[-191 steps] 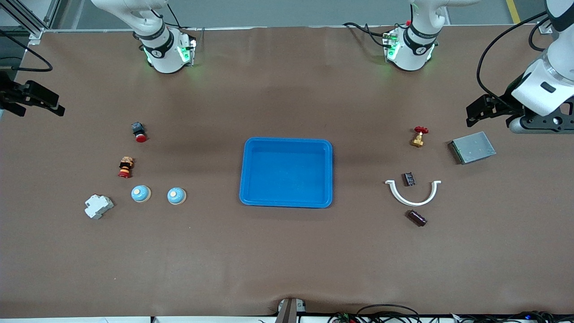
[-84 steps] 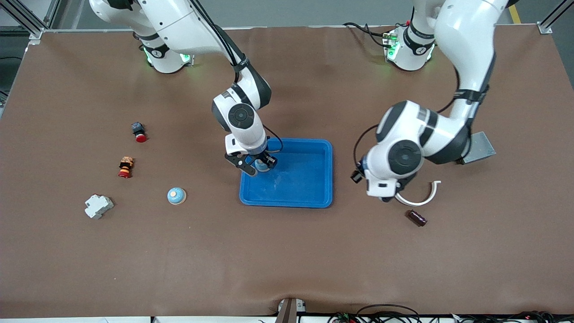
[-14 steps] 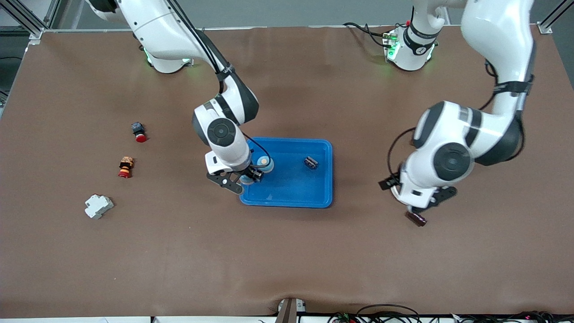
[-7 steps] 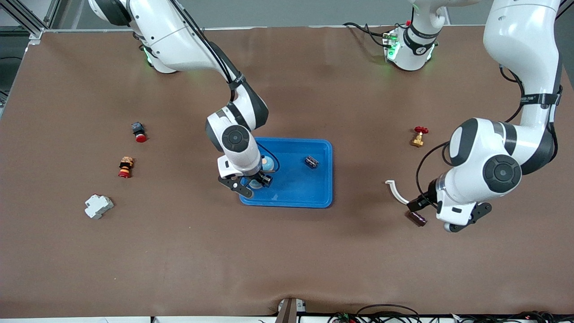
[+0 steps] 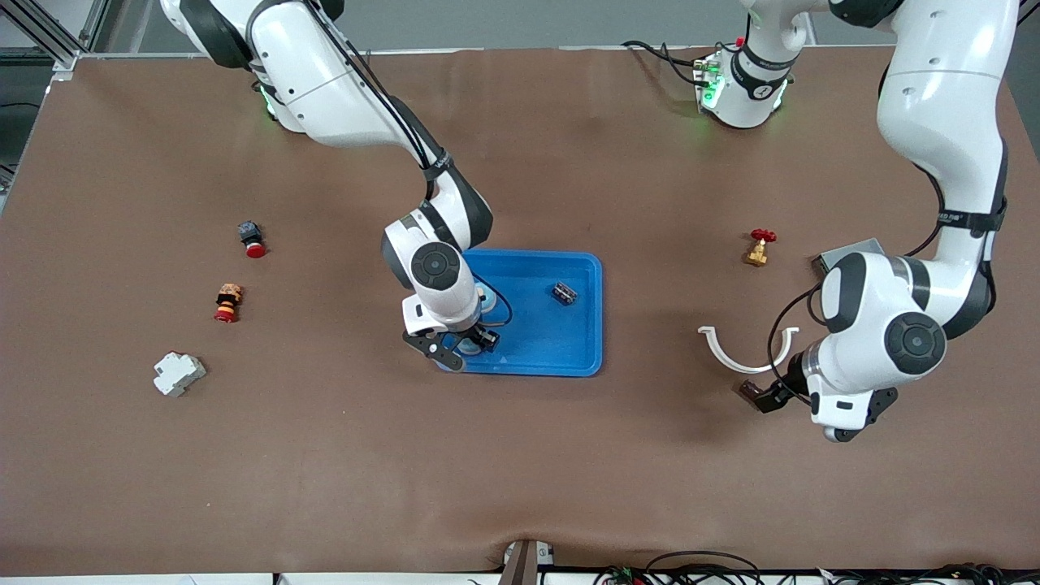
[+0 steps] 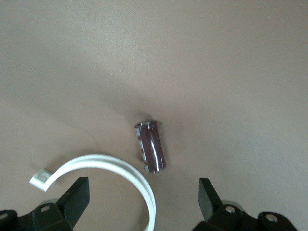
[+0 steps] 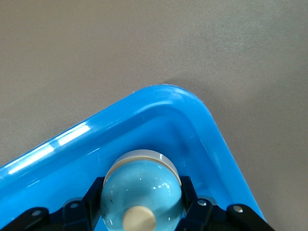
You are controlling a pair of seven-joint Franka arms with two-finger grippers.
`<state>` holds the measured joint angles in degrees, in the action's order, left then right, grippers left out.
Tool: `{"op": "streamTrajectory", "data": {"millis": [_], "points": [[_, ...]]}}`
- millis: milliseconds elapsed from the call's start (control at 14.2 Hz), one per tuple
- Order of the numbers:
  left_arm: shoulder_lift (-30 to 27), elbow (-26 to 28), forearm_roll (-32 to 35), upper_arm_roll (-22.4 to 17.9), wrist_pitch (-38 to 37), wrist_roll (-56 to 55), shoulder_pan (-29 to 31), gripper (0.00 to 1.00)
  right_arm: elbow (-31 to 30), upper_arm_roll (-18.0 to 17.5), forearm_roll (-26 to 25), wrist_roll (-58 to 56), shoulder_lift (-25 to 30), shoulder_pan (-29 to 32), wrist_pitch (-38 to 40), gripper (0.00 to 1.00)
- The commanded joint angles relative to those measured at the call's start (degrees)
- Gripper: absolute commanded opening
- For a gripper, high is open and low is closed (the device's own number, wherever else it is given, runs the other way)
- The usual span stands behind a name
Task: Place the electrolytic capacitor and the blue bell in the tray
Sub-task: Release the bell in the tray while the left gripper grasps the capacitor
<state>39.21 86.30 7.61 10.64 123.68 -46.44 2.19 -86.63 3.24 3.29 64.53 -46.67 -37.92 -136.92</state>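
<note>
Where brown table (image 5: 520, 471) spreads; tray (image 5: 587, 325) central; grey floor (image 5: 520, 23) above.

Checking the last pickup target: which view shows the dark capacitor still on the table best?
The left wrist view: the capacitor lies in full sight beside the white curved piece. In the front view it is a small dark shape, partly covered by the left arm. The right wrist view does not show it.

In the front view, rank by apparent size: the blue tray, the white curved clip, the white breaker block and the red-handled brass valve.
1. Blue tray, by far the largest.
2. White curved clip, widest of the rest, though thin.
3. White breaker block, more compact than the clip.
4. Red-handled brass valve, the smallest.
</note>
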Motion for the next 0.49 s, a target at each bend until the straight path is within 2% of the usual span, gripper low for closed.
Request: {"op": "streamTrajectory", "data": {"millis": [0, 423], "points": [[2.09, -0.51, 2.49, -0.53, 2.43, -3.47, -0.87, 1.00, 1.64, 0.45, -1.01, 1.92, -1.23, -0.48, -0.71, 0.00], [5.44, -2.62, 2.58, -0.80, 4.02, -5.85, -1.84, 1.00, 1.55, 0.53, -1.88, 1.83, -1.49, -0.22, -0.80, 0.00]]}}
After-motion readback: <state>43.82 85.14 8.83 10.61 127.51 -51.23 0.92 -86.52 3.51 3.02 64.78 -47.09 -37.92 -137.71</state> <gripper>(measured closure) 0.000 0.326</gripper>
